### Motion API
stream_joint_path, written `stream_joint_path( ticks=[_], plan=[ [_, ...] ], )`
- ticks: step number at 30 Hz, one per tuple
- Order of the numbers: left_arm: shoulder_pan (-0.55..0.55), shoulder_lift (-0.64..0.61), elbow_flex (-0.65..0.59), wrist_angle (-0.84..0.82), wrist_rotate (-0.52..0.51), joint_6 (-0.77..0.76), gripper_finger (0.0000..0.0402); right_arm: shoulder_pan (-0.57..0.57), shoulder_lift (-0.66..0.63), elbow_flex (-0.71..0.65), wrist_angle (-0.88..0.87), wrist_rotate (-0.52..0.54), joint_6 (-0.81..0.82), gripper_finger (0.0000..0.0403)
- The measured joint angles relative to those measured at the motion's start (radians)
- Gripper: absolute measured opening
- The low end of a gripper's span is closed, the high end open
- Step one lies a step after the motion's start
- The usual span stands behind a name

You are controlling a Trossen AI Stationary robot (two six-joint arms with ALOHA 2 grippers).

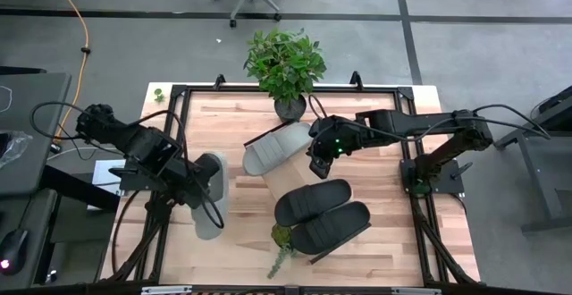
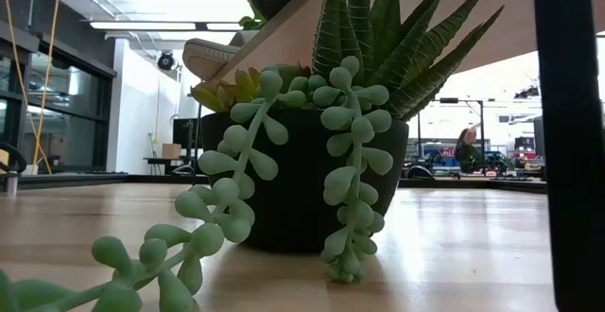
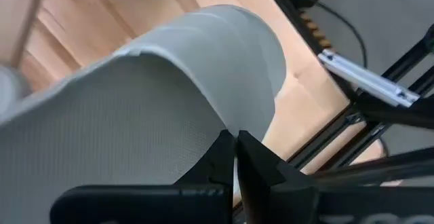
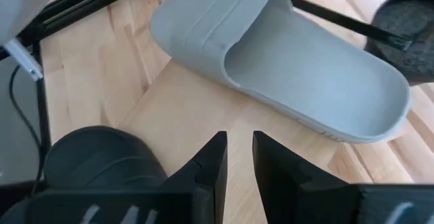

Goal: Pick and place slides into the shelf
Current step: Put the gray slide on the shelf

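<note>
My left gripper [image 1: 198, 190] is over the table's left part, shut on a light grey slide [image 1: 212, 210] that fills the left wrist view [image 3: 135, 102]. The second grey slide [image 1: 277, 149] lies sole-down on the shelf [image 4: 183, 108], a light-wood board seen from below in the low view [image 2: 284, 24]. My right gripper [image 1: 317, 163] hovers just right of that slide [image 4: 291, 68], its fingers [image 4: 239, 157] a narrow gap apart and holding nothing. Two black slides [image 1: 313, 201] [image 1: 338, 226] lie side by side nearer the near edge. My left gripper [image 3: 235, 157] pinches the grey slide's side edge [image 3: 227, 130] between its two fingers, beside the textured footbed. The wide strap [image 3: 224, 41] lies beyond the fingers. Whether the slide's far end touches the table, I cannot tell.
A leafy potted plant [image 1: 286, 63] stands at the far edge. A small dark pot of succulents [image 1: 281, 237] stands near the black slides and fills the low view [image 2: 302, 189]. Black frame bars [image 1: 420, 165] run along the table's sides. Bare wood shows at the near right [image 1: 411, 241].
</note>
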State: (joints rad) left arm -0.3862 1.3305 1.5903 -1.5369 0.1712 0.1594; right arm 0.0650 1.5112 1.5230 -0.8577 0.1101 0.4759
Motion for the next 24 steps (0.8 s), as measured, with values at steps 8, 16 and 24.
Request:
stream_joint_path(
  ticks=[8,16,24],
  plan=[
    [0.008,0.126,0.213,-0.033,-0.074,0.156,0.0,0.0,0.0,0.0,-0.041,0.046,0.048,0.0062],
    [0.094,0.188,0.256,-0.038,-0.106,0.337,0.0,0.007,-0.012,0.0,-0.086,0.036,0.113,0.0062],
    [0.22,0.21,0.254,-0.033,-0.121,0.508,0.0,0.052,-0.11,0.0,-0.11,0.141,0.194,0.0062]
  ],
)
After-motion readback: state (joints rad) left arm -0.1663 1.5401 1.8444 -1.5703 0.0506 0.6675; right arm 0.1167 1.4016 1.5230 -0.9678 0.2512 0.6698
